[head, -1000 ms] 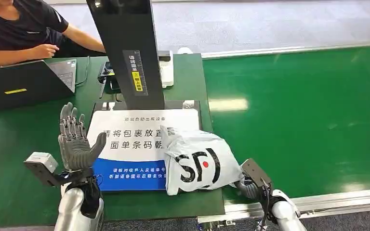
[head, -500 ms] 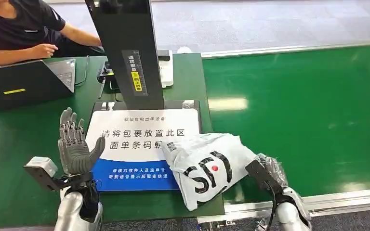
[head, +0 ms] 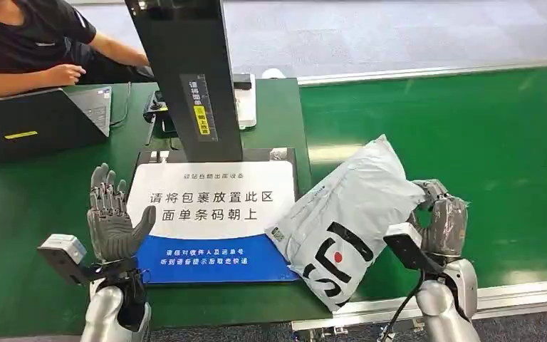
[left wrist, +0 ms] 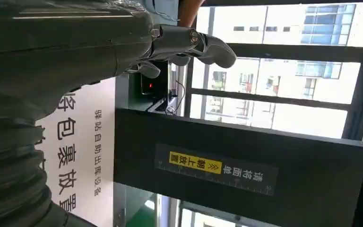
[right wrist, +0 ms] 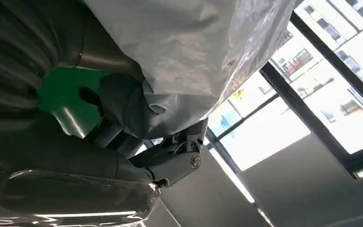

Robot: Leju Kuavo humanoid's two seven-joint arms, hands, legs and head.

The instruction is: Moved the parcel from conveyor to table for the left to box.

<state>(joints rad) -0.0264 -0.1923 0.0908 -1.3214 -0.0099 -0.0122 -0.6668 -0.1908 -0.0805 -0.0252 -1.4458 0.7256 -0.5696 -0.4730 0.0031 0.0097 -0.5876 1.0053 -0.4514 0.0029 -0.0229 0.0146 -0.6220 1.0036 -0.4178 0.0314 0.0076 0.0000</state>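
The wide green conveyor belt (head: 456, 135) runs right of the green table (head: 14, 206). The grey plastic parcel bag (head: 349, 214) hangs tilted over the table's right edge, clamped in the right hand (head: 438, 214). The left hand (head: 110, 214), fingers apart, hovers above the table, holding nothing.

The parcel (head: 352, 214) is pale grey with black lettering and a red dot. The placard (head: 210, 214) is white above, blue below, with dark characters. Conveyor (head: 470, 142) and table (head: 28, 199) are green.
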